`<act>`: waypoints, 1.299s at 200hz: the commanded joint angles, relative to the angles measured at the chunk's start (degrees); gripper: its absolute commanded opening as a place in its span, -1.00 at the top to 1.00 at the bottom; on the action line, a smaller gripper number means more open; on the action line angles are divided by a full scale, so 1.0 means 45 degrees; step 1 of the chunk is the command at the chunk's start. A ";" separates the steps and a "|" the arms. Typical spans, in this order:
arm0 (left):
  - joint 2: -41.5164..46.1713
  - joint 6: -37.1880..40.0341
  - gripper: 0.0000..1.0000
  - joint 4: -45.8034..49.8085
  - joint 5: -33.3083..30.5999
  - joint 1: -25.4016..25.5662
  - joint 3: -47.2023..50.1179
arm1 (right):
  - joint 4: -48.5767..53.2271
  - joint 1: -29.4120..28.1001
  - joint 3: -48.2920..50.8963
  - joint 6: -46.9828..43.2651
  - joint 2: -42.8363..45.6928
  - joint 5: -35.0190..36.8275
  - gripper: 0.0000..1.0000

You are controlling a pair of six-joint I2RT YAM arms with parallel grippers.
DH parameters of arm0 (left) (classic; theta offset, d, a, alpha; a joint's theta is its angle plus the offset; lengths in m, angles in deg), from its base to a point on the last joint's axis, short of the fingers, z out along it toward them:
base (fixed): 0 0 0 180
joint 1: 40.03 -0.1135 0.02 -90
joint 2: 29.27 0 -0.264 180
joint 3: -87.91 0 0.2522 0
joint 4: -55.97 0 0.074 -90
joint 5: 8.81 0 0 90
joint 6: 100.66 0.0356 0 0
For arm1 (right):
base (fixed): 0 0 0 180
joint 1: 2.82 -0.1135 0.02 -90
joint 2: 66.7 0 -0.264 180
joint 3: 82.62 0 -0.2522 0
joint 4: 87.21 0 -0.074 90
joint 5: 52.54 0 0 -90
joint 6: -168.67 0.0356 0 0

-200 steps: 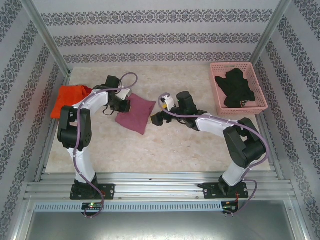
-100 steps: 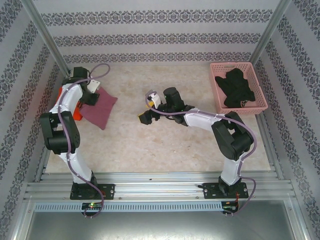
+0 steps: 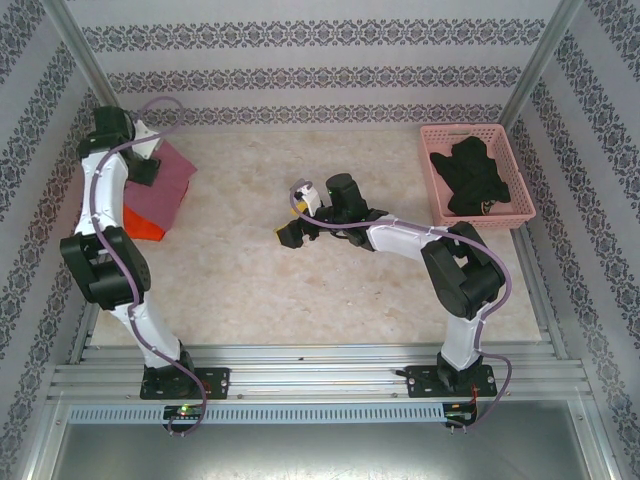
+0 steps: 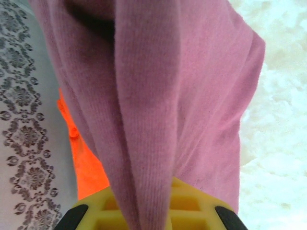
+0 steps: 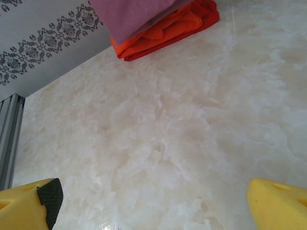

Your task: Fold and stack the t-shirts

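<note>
Robot lab test cell, not a lived-in room. Two white-and-black machines, the left arm [image 3: 105, 190] and the right arm [image 3: 410, 237], are bolted to bare aluminium rails [image 3: 320, 378] at the near edge of a table [image 3: 330, 290]. Metal posts [image 3: 85, 65] frame the corners. The walls [image 3: 320, 75] are flat panels papered in repeating floral bands; the tabletop is marble-look. Purple cables [image 3: 515, 290] run along the arms. Props are laundry: a pink basket [image 3: 470, 130] of dark clothes [image 3: 475, 175], a maroon shirt [image 3: 165, 185] and an orange shirt [image 3: 145, 228] by the left wall.
</note>
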 commanded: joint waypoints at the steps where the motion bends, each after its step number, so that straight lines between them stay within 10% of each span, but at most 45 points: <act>1: -0.0412 0.0416 1.00 0.0747 0.0420 -0.0298 -0.0714 | 0.0067 -0.0126 -0.0255 -0.0015 -0.0094 -0.0207 -0.97; 168: -0.2834 -0.0762 1.00 -0.0358 -0.1317 -0.1754 -0.0990 | 0.0740 -0.0125 -0.0970 0.0369 -0.0832 -0.0088 -0.96; 191: -0.3006 -0.0879 0.52 -0.1152 -0.2017 -0.1754 -0.0460 | 0.0808 -0.0126 -0.1038 0.0366 -0.0895 -0.0075 -0.96; 212: -0.3147 -0.1487 -0.42 -0.1256 -0.2292 -0.1754 -0.0474 | 0.0826 -0.0124 -0.0984 0.0403 -0.0895 -0.0028 -0.96; 260: -0.1960 -0.3337 -0.92 -0.1931 -0.1830 -0.1382 -0.0147 | 0.0809 -0.0124 -0.1008 0.0513 -0.0992 0.0013 -0.96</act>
